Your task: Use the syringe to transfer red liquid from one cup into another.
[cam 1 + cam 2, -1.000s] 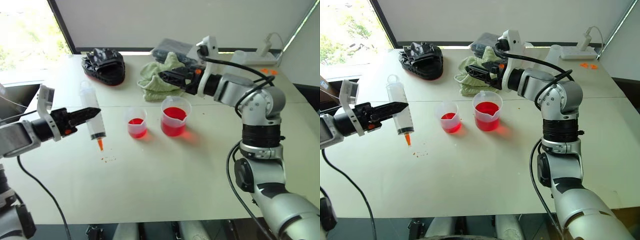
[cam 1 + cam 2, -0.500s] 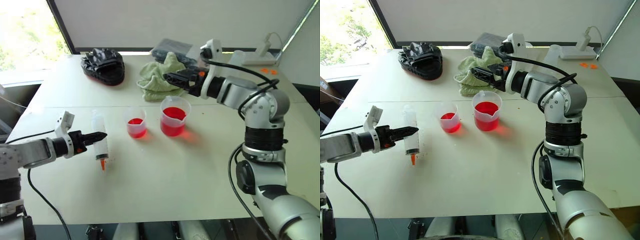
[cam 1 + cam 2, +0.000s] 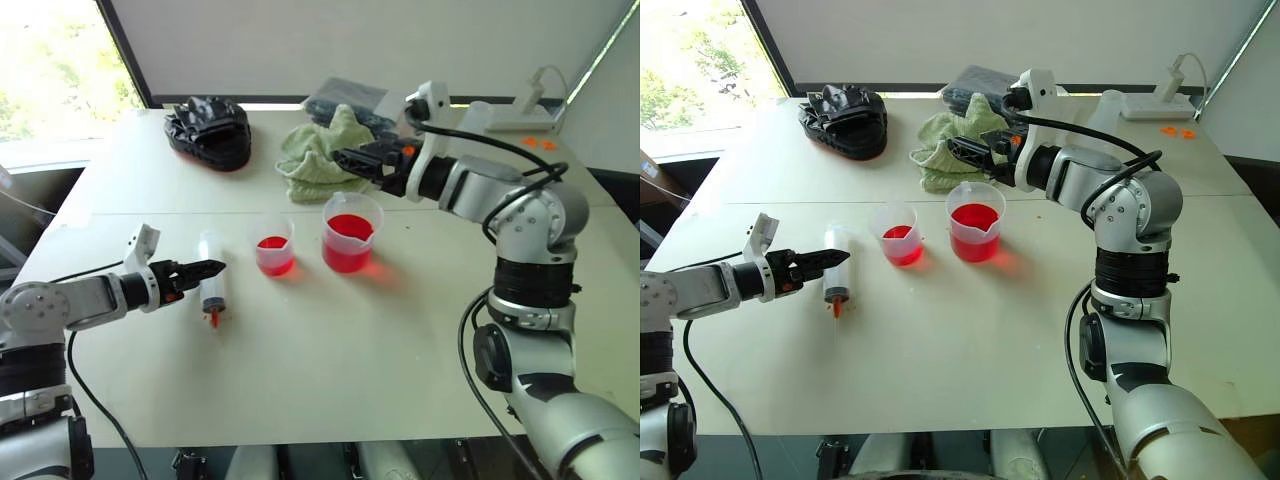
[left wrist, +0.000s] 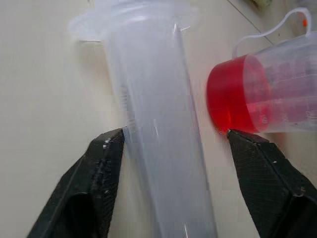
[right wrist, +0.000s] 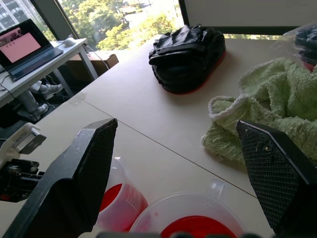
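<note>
We have just put the syringe [image 3: 210, 290] down at the table's [image 3: 330, 370] lower left, our left gripper [image 3: 212, 267] open wide around it, our right gripper [image 3: 345, 160] open and empty, so the pouring looks finished.

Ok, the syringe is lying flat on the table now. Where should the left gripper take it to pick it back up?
Grip the syringe mid-barrel, fingers across its width. It lies flat, orange tip toward the robot, and the open left gripper already straddles the barrel from the left. That side is probably best: the smaller cup stands close on the right.
</note>
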Controlling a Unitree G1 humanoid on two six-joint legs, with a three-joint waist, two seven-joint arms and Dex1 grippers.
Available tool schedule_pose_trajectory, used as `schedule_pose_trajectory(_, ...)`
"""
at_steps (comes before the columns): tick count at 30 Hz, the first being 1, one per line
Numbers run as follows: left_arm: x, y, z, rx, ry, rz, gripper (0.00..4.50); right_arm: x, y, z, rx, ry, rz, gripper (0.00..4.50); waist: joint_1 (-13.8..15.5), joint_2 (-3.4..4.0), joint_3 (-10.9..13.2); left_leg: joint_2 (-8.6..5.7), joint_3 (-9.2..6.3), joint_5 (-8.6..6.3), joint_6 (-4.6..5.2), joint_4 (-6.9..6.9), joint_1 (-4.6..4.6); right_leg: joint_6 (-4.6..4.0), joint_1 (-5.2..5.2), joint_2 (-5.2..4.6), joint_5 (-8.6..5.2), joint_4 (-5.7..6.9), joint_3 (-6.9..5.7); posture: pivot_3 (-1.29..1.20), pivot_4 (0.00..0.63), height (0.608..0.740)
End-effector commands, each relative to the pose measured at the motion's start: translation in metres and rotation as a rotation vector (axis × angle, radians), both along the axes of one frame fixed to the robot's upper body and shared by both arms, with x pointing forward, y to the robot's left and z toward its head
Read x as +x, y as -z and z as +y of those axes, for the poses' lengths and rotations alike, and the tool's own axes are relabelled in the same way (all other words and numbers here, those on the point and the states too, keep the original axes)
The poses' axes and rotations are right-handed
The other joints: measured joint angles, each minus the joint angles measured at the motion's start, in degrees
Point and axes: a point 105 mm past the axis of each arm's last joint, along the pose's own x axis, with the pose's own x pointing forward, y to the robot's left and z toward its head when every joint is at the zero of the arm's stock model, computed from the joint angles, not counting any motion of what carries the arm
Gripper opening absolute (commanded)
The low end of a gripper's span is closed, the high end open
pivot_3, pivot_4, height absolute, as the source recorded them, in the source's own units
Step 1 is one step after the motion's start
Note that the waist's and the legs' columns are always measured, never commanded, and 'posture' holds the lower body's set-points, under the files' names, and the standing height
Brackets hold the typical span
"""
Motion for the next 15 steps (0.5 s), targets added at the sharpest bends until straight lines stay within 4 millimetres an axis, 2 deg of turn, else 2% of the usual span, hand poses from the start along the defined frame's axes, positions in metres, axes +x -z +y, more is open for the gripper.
schedule_pose_trajectory(1, -0.001, -0.004, 0.004, 0.029, 0.009, -0.018, 4.43, -0.007, -0.017, 0.0, 0.01, -0.012, -0.072, 3.99, -0.04, 0.0, 0.0, 0.0, 0.0, 0.0, 0.0, 0.0, 0.0, 0.0, 0.0, 0.0, 0.0, 0.0, 0.0, 0.0, 0.15, 0.74)
schedule_pose_trajectory(4, -0.002, -0.012, 0.006, 0.047, 0.033, -0.051, 4.43, -0.006, -0.017, 0.0, 0.008, -0.013, -0.073, 3.99, -0.09, 0.0, 0.0, 0.01, 0.0, 0.01, -0.01, -0.01, 0.0, 0.0, 0.0, 0.01, 0.0, 0.0, 0.0, 0.0, 0.15, 0.74)
schedule_pose_trajectory(9, -0.008, -0.044, 0.008, 0.089, 0.132, -0.195, 4.43, -0.004, -0.017, -0.004, -0.02, -0.017, -0.084, 3.99, -0.1, 0.0, 0.0, 0.02, 0.0, 0.01, -0.01, -0.02, 0.0, 0.0, -0.01, 0.02, 0.0, -0.01, 0.0, 0.0, 0.15, 0.74)
schedule_pose_trajectory(15, -0.022, -0.069, 0.005, 0.201, 0.317, -0.337, 4.43, -0.009, -0.013, -0.016, -0.17, -0.088, -0.152, 3.99, 0.07, 0.03, 0.02, -0.01, 0.0, 0.0, -0.01, -0.04, 0.0, 0.0, 0.0, 0.0, 0.0, -0.04, 0.01, 0.0, 0.15, 0.74)
